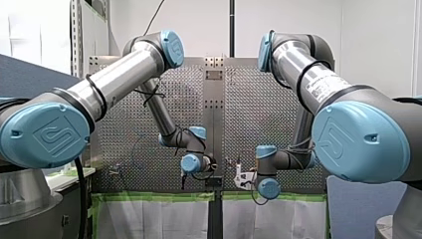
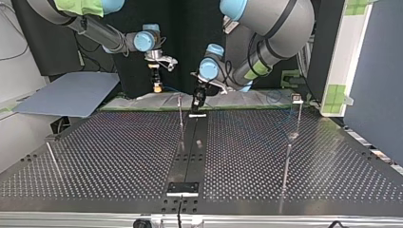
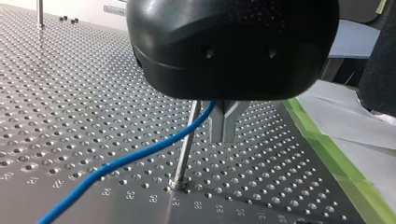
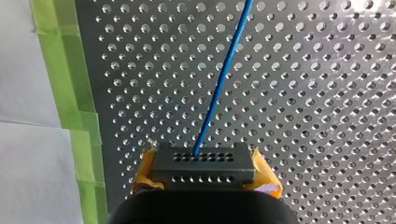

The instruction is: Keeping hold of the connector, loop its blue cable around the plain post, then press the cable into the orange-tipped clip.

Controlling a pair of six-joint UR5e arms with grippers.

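Note:
My right gripper [image 4: 203,175] is shut with its yellow pads on the dark connector [image 4: 203,163]. The blue cable [image 4: 223,74] leaves the connector and runs ahead over the perforated plate. In the left wrist view my black left gripper [image 3: 224,126] has its metal fingers together just above the plate. The blue cable [image 3: 140,156] comes out from under its body right beside the fingers; whether it is pinched I cannot tell. The plain post [image 3: 186,147] stands upright just beside them, and the cable crosses in front of it. In the top view my left gripper [image 2: 197,102] hangs next to this post [image 2: 180,116].
A post with a small clip head [image 2: 296,99] stands at the top view's right, its tip colour unclear. Two more thin posts [image 2: 286,166] [image 2: 52,159] rise nearer the camera. Green tape [image 4: 70,93] edges the plate beside my right gripper. A black centre strip [image 2: 192,152] divides the table.

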